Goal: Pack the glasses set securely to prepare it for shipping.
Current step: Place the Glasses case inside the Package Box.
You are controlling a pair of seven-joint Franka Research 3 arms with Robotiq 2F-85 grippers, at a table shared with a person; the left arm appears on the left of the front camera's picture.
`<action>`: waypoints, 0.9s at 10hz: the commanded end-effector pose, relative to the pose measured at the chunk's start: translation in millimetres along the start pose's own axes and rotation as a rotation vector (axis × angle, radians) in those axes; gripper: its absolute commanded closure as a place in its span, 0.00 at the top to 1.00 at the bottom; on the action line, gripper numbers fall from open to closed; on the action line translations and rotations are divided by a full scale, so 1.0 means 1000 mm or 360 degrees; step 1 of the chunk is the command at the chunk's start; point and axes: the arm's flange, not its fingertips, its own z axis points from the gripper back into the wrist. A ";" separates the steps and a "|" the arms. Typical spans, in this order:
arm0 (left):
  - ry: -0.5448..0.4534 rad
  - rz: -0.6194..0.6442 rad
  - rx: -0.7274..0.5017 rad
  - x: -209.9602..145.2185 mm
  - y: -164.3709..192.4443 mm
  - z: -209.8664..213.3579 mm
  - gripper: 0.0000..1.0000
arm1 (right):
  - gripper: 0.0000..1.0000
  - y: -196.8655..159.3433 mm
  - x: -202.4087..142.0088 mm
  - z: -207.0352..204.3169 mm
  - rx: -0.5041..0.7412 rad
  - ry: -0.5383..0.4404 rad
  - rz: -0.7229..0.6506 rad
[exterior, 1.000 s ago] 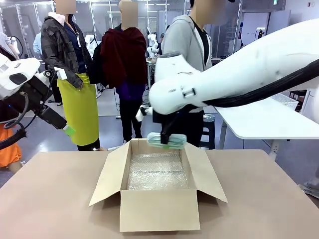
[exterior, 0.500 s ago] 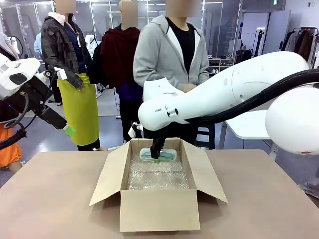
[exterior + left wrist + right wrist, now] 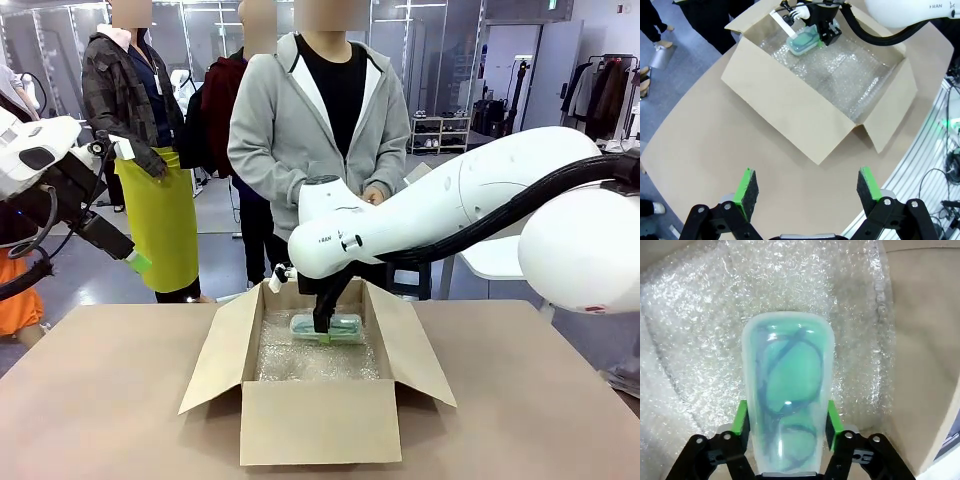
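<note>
Tan table (image 3: pixel 110 380) carries one cardboard box (image 3: pixel 320 422); inside, one mint green case (image 3: pixel 787 385) is clamped by right gripper (image 3: pixel 787 417); left gripper (image 3: pixel 809 186) gapes wide, empty

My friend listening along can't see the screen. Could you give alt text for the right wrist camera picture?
The right gripper clamps a mint case, with dark glasses visible through its clear lid. Beneath lies bubble wrap lining a cardboard box.

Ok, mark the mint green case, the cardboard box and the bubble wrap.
mint green case (image 3: pixel 787 395), right wrist view, middle of its clear lid.
cardboard box (image 3: pixel 320 422), front view, near outer wall.
bubble wrap (image 3: pixel 847 75), left wrist view, bare patch on box floor.
</note>
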 end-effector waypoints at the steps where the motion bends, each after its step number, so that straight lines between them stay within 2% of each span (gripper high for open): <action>1: -0.0024 -0.0026 -0.0035 -0.001 0.002 0.002 1.00 | 1.00 0.007 -0.014 0.009 -0.0010 -0.0026 0.0065; 3: -0.0024 -0.0026 -0.0035 -0.001 0.002 0.002 1.00 | 1.00 0.013 -0.024 0.019 -0.0008 -0.0045 0.0070; 4: -0.0024 -0.0026 -0.0035 -0.001 0.002 0.002 1.00 | 0.97 0.019 -0.034 0.026 -0.0001 -0.0052 0.0106; 5: -0.0024 -0.0026 -0.0035 -0.001 0.002 0.002 1.00 | 0.97 -0.002 -0.009 0.013 -0.0015 -0.0006 0.0042; 9: -0.0024 -0.0026 -0.0035 -0.001 0.002 0.002 1.00 | 0.97 -0.002 -0.009 0.013 -0.0015 -0.0006 0.0042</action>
